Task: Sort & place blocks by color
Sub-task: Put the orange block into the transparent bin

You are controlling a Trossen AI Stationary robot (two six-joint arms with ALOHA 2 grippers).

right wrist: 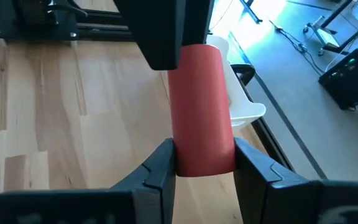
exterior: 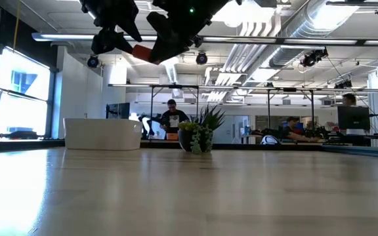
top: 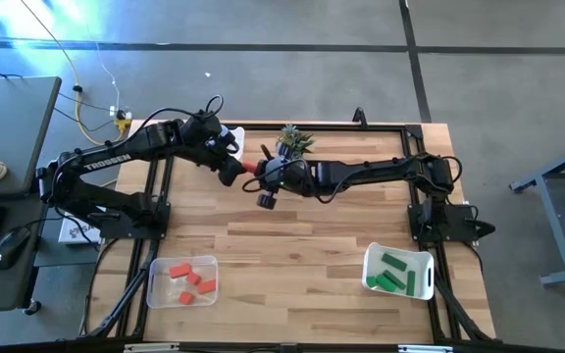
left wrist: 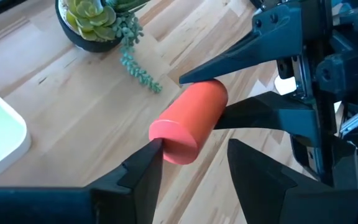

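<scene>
Red cylinder (right wrist: 201, 112) spans mid-air between arms: right gripper (right wrist: 202, 163) clamps one end, left gripper (left wrist: 188, 163) straddles the other, open.

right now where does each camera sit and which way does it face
High: above the table, looking straight down; both arms meet mid-table at a red cylinder.
Low: at tabletop height, facing the room; both arms hang overhead, potted plant ahead.
Left wrist: past its open fingers, at the right gripper holding the cylinder.
Right wrist: along the cylinder clamped between its fingers.
Shared: the cylinder shows in all four.
</scene>
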